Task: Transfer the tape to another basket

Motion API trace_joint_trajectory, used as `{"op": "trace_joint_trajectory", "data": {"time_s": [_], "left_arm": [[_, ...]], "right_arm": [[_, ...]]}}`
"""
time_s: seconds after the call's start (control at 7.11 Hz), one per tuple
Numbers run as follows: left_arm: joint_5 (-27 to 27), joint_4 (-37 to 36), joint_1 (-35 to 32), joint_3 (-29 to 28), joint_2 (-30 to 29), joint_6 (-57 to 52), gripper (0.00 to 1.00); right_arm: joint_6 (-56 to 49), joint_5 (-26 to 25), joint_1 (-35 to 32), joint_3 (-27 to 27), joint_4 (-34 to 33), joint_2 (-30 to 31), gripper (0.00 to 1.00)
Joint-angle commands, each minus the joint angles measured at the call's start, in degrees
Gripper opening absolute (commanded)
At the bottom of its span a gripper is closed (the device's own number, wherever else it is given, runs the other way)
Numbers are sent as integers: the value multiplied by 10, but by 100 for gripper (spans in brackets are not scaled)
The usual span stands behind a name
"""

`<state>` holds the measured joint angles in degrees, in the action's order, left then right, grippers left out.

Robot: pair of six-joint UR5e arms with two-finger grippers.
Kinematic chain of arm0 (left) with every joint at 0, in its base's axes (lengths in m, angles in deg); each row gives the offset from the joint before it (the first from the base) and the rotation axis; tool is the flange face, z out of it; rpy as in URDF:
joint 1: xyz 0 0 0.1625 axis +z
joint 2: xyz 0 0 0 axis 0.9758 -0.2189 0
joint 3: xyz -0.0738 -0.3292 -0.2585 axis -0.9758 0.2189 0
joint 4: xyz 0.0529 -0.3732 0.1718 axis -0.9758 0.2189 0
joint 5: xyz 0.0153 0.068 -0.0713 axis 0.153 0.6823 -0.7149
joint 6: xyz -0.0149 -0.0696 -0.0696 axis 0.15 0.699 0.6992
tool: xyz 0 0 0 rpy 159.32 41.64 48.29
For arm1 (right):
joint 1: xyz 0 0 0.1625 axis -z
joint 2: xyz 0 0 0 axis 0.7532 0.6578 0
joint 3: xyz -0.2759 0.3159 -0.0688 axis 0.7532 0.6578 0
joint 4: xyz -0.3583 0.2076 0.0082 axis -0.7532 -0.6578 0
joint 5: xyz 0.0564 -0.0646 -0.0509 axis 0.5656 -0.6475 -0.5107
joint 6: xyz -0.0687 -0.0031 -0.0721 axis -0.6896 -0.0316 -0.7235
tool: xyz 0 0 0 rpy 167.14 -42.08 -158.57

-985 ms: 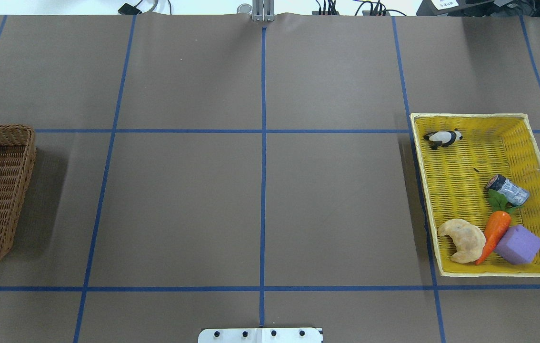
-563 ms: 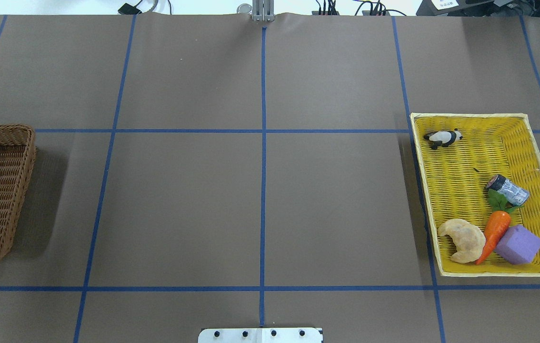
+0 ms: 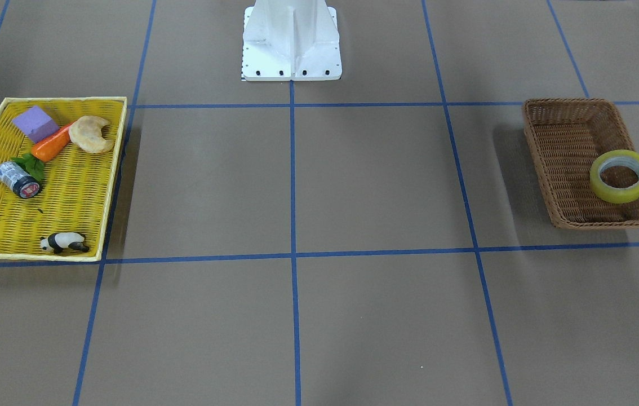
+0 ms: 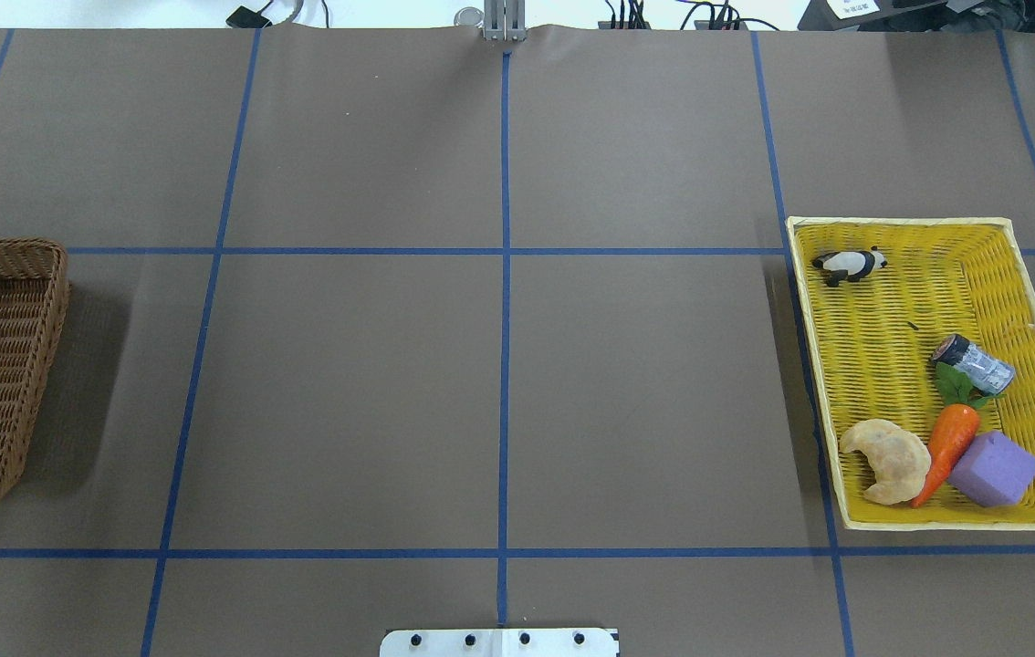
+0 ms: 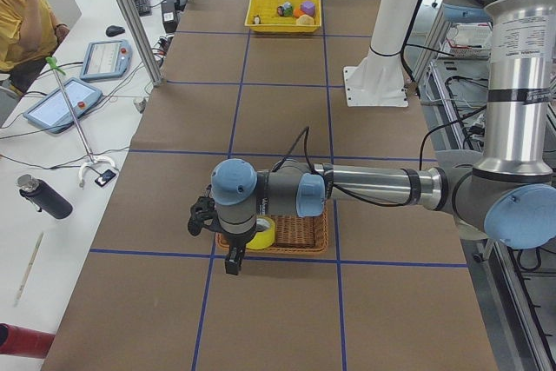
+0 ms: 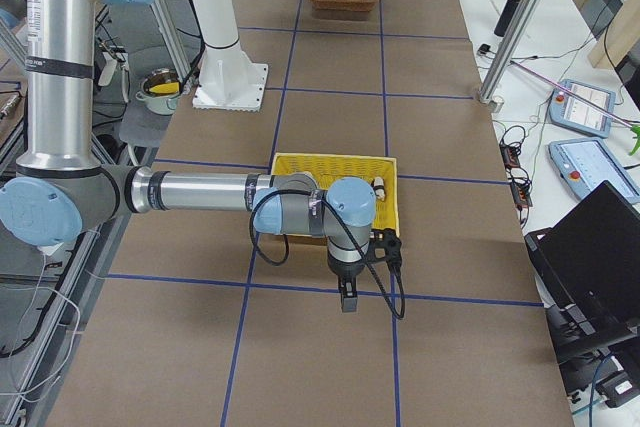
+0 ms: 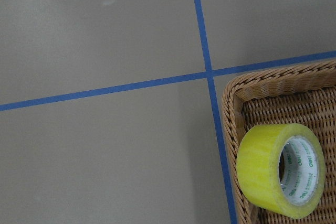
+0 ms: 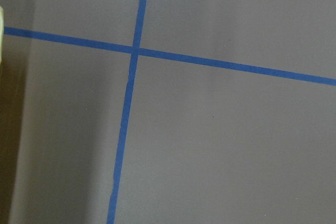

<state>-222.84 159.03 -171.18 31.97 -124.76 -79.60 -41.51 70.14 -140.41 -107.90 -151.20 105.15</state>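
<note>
Slippage worries us: translucent yellow tape roll point(image 3: 621, 176), leaning on brown wicker basket point(image 3: 567, 146) wall, may roll; left fingers point(image 5: 234, 260), right fingers point(image 6: 345, 297): width we cannot tell.

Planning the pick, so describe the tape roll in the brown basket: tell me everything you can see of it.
The tape is a wide ring of translucent yellow packing tape wound on a white core with green print. No loose end shows. It sits tilted, propped on the sloped outer side wall of the brown wicker basket, with its hole facing partly up. It touches only the wicker, and nothing else lies in that basket.
</note>
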Motion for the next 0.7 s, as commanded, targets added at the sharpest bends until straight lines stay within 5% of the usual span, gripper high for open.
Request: {"op": "trace_joint_trajectory", "data": {"time_s": [0.0, 0.56], "left_arm": [[1, 1, 0, 6, 7, -2, 99], [5, 1, 0, 8, 8, -2, 99]], "right_arm": [[0, 0, 0, 1, 0, -1, 100], [2, 1, 0, 1, 17, 1, 100]]}}
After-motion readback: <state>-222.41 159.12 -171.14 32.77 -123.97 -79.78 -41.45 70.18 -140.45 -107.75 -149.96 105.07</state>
